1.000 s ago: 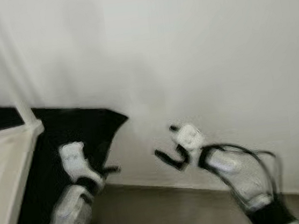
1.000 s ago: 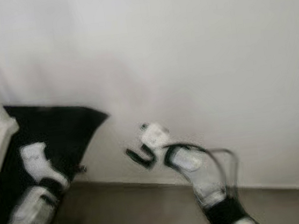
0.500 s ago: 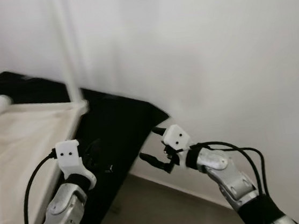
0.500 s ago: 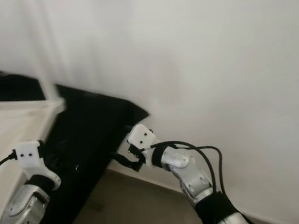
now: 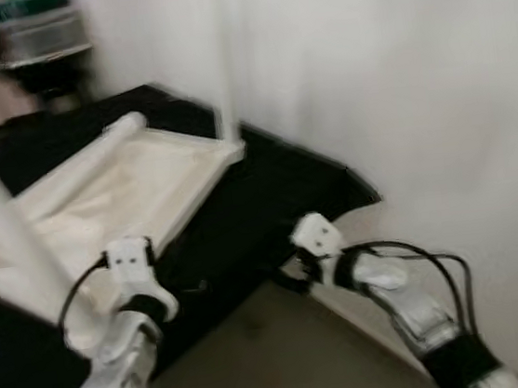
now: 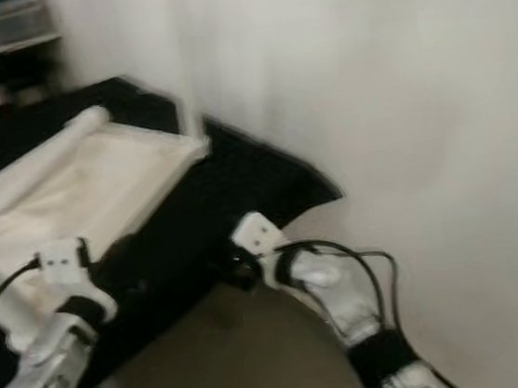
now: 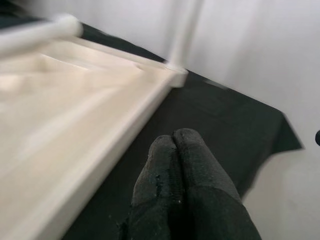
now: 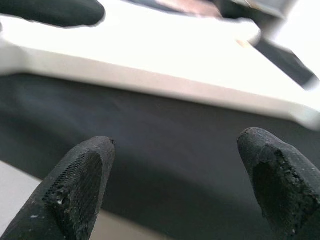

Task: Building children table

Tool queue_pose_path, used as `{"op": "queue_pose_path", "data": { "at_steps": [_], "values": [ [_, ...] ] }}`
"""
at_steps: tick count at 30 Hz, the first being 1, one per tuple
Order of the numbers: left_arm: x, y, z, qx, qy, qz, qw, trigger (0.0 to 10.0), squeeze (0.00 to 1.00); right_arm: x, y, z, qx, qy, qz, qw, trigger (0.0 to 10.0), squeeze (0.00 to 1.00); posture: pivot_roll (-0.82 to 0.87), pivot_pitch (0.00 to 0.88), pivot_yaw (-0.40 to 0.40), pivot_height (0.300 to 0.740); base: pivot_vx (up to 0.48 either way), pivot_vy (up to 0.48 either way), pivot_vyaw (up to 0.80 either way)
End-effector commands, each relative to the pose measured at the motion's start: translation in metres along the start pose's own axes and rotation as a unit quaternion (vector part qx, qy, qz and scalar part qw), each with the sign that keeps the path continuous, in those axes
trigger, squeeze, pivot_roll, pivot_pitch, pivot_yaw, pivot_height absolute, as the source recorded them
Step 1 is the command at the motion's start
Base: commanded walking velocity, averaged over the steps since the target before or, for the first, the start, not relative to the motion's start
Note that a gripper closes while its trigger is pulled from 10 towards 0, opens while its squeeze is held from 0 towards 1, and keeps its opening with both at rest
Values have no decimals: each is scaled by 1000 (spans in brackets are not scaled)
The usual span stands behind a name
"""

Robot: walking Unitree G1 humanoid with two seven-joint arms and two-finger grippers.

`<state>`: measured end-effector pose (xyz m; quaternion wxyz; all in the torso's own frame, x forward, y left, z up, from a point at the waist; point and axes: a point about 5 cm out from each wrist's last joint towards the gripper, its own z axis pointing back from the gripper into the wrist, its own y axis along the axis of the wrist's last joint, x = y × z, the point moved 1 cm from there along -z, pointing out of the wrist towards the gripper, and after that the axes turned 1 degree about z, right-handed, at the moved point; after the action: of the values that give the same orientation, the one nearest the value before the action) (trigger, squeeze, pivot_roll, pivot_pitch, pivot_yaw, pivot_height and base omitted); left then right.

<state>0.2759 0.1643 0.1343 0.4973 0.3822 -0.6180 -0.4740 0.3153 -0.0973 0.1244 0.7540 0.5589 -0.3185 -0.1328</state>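
Note:
A cream children's table [image 5: 100,193] lies upside down on a black cloth [image 5: 277,192]. One white leg [image 5: 222,67] stands up from its far corner, and another leg [image 5: 11,232] rises blurred in the foreground. My left gripper [image 7: 174,137] hovers over the cloth beside the table's long edge [image 7: 100,145], shut with nothing between its fingers. My right gripper [image 8: 175,145] is open and empty, low at the cloth's front edge, facing the table's side rail [image 8: 150,82]. In the left eye view both wrists [image 5: 131,260] [image 5: 315,234] sit just in front of the cloth.
A white wall [image 5: 413,64] runs along the right, close to the cloth's corner. Brown floor [image 5: 278,360] lies between my arms. Blurred furniture [image 5: 35,32] stands at the far left behind the table.
The whole picture has swung right, so the camera turned; the table and cloth now take up much more of the view. Both arms keep about the same pose.

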Motion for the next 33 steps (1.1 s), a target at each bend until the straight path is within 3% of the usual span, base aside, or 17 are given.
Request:
{"op": "queue_pose_path", "data": {
  "at_steps": [1,15,20,33],
  "values": [
    [7,1,-1,0,-20,-10,1000,10000,0,3,-1,3,-1,1,-1,1000,10000,0,-19,0,-25,740,0,0,800],
    [17,-2,-1,-18,-65,-56,996,10000,0,2,-2,3,-2,15,3,1000,10000,0,-20,0,-24,740,0,0,800],
    [36,-7,4,-45,-142,-119,982,10000,0,0,-1,2,-3,35,12,999,10000,0,-21,0,-25,740,0,0,800],
    [42,-8,11,-52,-152,-158,974,10000,0,-1,3,-1,-10,78,48,996,10000,0,-12,0,-21,740,0,0,800]
  ]
}}
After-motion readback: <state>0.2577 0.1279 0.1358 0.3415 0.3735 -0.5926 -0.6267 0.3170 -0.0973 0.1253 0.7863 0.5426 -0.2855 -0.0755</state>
